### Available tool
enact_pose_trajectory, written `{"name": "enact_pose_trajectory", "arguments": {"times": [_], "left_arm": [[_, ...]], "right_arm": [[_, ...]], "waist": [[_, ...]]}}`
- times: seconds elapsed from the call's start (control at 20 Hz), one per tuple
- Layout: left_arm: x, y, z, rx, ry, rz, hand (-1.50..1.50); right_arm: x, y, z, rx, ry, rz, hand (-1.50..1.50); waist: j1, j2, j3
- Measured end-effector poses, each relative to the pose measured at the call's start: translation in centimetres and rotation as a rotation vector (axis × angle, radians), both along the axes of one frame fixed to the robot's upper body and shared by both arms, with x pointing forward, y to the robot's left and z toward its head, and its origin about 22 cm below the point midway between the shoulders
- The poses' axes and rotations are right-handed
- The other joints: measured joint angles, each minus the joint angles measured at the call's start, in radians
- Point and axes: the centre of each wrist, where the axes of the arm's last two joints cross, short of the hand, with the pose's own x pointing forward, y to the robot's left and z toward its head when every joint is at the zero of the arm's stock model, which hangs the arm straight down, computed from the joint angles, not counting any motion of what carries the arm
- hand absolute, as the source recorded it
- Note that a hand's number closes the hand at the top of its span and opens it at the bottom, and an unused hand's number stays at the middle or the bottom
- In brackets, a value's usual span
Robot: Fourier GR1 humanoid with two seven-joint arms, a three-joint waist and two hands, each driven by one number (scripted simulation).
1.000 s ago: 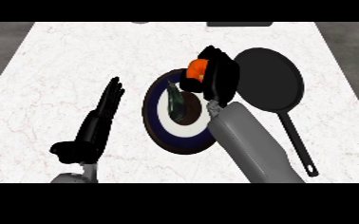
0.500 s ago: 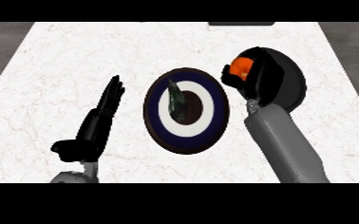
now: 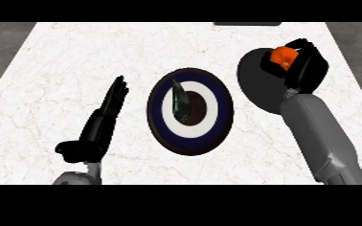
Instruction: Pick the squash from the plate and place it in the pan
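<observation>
1. My right hand is curled round an orange thing, which I take to be the squash; only its top shows between my fingers and thumb.
2. That hand is over the far side of the dark pan, which sits to the right of the plate, the two close but apart.
3. Whether the squash touches the pan's floor I cannot tell; my hand hides its underside.
4. A dark green, tapered vegetable lies on the plate's dark centre. It is not mine to carry.
5. My left hand rests open on the counter left of the plate, fingers straight, holding nothing.
6. I judge the squash rounded, hard and smooth-skinned, so likely to roll or slip. It looks light and not fragile. Holding it across its widest part, thumb opposite fingers, suits it.
7. What is left, I think, is to lower it and open my fingers low over the pan, so it does not roll.
</observation>
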Motion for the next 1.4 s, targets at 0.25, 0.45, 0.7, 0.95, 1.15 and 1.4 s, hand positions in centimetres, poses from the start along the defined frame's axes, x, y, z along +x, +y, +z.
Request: {"name": "enact_pose_trajectory", "arguments": {"times": [0.25,0.45,0.7,0.95,1.15,1.4], "left_arm": [[0.5,0.2,0.4,-0.007,-0.004,-0.011,0.0],[0.1,-0.2,0.3,-0.011,-0.012,-0.031,0.0],[0.2,-0.3,0.5,-0.006,-0.021,-0.04,0.0],[0.3,-0.7,0.7,-0.006,-0.024,-0.042,0.0],[0.3,-0.7,0.3,-0.005,-0.019,-0.036,0.0],[0.3,-0.6,0.2,-0.003,-0.011,-0.017,0.0]], "right_arm": [[1.1,-3.9,0.1,0.013,-0.033,-0.03,1.5],[1.2,-5.3,-0.7,0.111,0.196,-0.022,-1.5],[1.4,-6.1,-1.3,0.25,0.37,0.085,-1.5],[1.4,-6.7,-1.8,0.323,0.321,0.163,-1.5],[1.8,-6.4,-1.3,0.369,0.164,0.198,-1.5],[1.1,-8.3,-1.4,0.47,0.019,0.224,-1.5]], "waist": [[0.011,0.005,0.001],[0.028,0.01,0.001],[0.04,0.017,0.003],[0.045,0.02,0.004],[0.039,0.018,0.004],[0.017,0.009,0.002]]}}
